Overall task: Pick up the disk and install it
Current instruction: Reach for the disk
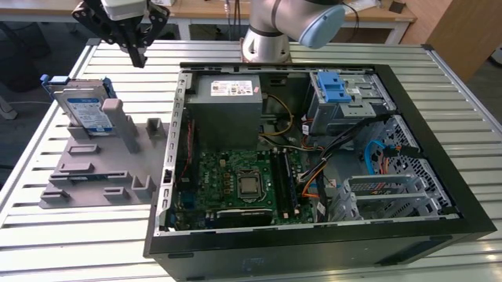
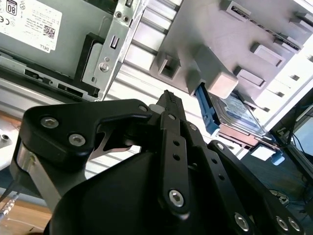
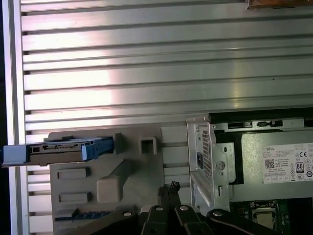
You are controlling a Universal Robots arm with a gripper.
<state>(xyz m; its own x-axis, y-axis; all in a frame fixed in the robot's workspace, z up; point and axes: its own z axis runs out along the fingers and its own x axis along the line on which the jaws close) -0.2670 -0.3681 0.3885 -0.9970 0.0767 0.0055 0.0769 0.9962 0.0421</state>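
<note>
Disk (image 1: 84, 108), the flat rectangular silver-metal hard drive with white-and-blue label and blue side rails, stands on edge in the grey plastic fixture (image 1: 86, 176) at the exterior view's left, untouched. Just right of it and higher, the black gripper (image 1: 140, 59) hovers, fingers pinched together, carrying nothing. So it's the approach, pickup not yet made. A grasp, I'd judge, calls for spreading wider than the drive and lining up over its top edge. Rightmost sits the open black computer case (image 1: 314, 247).
</note>
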